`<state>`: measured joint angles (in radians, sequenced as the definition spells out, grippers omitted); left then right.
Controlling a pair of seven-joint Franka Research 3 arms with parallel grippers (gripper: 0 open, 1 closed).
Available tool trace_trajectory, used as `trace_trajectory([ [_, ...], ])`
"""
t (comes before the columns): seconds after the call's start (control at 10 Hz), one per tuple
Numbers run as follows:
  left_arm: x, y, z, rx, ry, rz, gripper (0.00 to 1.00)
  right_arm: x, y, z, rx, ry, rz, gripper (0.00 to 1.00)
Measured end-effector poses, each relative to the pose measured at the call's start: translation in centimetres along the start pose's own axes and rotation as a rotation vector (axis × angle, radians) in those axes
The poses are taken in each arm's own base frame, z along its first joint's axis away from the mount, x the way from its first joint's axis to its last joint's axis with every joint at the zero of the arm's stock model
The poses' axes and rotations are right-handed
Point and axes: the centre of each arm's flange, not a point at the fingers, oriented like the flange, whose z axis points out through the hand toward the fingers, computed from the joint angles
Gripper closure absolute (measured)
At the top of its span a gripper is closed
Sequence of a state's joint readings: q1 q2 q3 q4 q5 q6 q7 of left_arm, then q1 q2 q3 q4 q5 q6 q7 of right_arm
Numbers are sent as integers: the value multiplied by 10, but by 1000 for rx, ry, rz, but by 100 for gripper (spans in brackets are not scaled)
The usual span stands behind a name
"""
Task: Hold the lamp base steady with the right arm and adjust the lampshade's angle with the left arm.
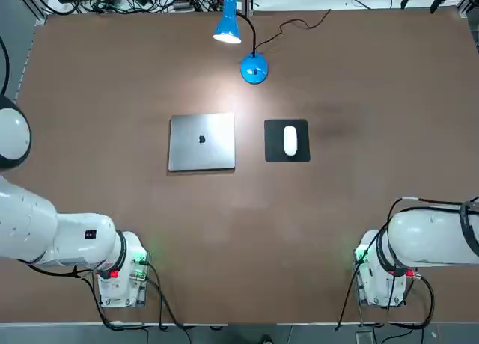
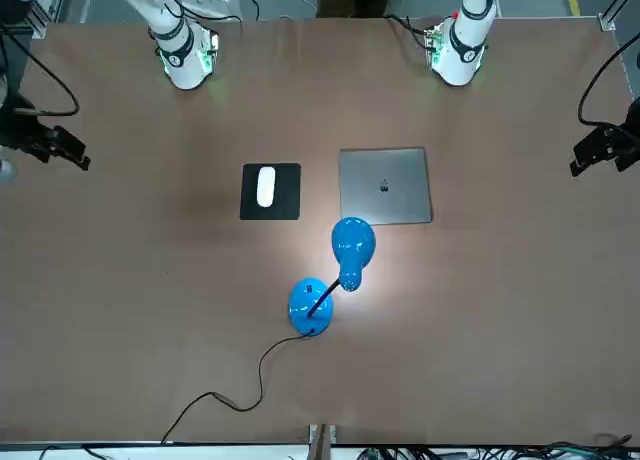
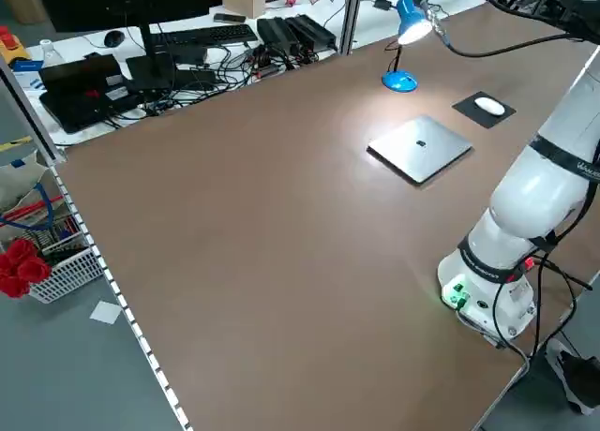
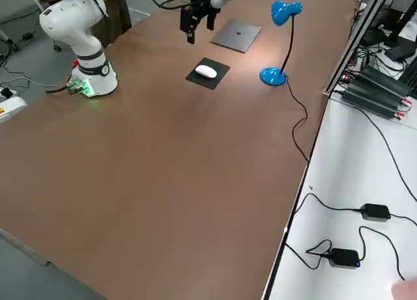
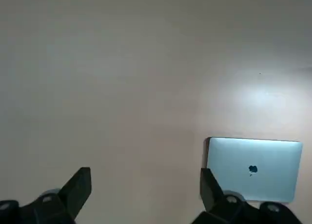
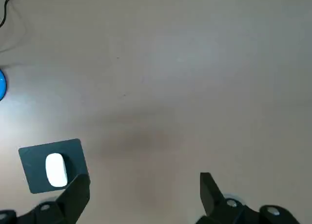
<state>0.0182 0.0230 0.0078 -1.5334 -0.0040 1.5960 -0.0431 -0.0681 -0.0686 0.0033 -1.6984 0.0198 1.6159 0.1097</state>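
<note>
1. At the table's far edge we see the lamp base [image 1: 254, 69] with the lit lampshade [image 1: 227, 31] just beside it.
2. We see the left gripper [image 5: 146, 195] spread, high and well out to the side of the laptop [image 5: 252, 168].
3. We see the right gripper [image 6: 145, 197] spread, well out to the side of the mouse [image 6: 55, 169].

From overhead we look straight down on the brown worktop [image 1: 112, 209], the arm bases at the lower edge. From across it we face the robot, so the same worktop appears turned around, bases at the top. Both views take in the closed laptop [image 1: 201, 140], the mouse pad [image 1: 287, 140] and the lamp base [image 1: 254, 69]. From raised corners at either side we look diagonally across the surface; the laptop shows in both. Each wrist camera looks down from well above the worktop past its own jaws: on the left we share the laptop with the overhead view, on the right the mouse pad.
</note>
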Motion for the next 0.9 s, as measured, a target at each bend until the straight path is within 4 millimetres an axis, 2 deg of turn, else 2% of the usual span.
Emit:
trace_trajectory([
  [0.1,0,0,0,0,0,0,1,1,5,1,0,1,2,0],
  [0.2,0,0,0,0,0,0,1,1,2,3,-3,3,-6,0],
  [0.5,0,0,0,0,0,0,1,-2,-31,4,-12,10,-66,0],
  [0.9,1,0,2,0,-3,0,1,-1,-27,5,-13,11,-58,0],
])
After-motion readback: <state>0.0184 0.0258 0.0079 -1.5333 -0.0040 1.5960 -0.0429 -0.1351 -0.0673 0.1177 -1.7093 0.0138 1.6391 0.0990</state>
